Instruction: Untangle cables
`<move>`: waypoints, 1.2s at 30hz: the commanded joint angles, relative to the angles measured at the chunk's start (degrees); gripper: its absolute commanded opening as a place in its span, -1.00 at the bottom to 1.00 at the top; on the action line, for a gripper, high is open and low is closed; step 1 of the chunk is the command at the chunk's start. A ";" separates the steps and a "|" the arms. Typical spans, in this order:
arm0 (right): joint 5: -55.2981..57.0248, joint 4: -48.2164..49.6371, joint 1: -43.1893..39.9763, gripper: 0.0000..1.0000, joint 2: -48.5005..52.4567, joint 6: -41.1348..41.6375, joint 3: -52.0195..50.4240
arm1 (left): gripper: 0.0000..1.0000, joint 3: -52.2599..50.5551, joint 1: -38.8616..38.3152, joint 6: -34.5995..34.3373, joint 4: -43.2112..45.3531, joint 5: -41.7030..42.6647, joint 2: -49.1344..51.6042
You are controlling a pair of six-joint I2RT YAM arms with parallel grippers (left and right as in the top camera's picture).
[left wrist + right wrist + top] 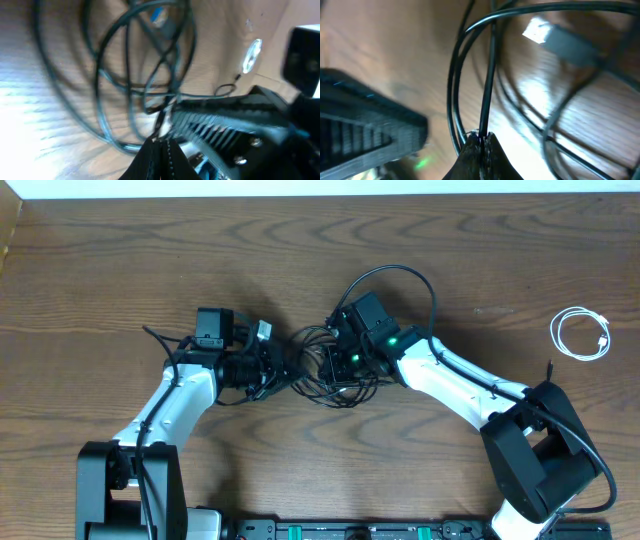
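From above: the black cables (322,368) sit in one tangled bunch in the middle of the desk (150,260), right between the two arms. The left pincer (275,370) reaches into the bunch from the left and the right pincer (337,360) from the right, both at the tangle's edges. The white cable (581,335) is coiled up on its own, well apart at the right side of the desk.

Left wrist cam: pretty blurry, but the left pincer (160,142) is squeezed shut, with a strand of the black cables (127,75) pinched at its tips. The loops spread out over the wood above it, and a plug (159,16) with a blue tip is up top. The right pincer (235,125) is just beside it, and the white cable (252,54) is far off behind.

Right wrist cam: the right pincer (481,141) is closed tight too, gripping a black strand (487,80) that runs straight up from its tips. A metal-ended plug (538,30) lies among the loops at upper right.
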 commanded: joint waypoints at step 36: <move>5.16 -0.72 2.03 -0.98 -0.98 0.52 0.11 | -0.07 -0.46 -11.93 -6.86 3.98 -29.51 0.52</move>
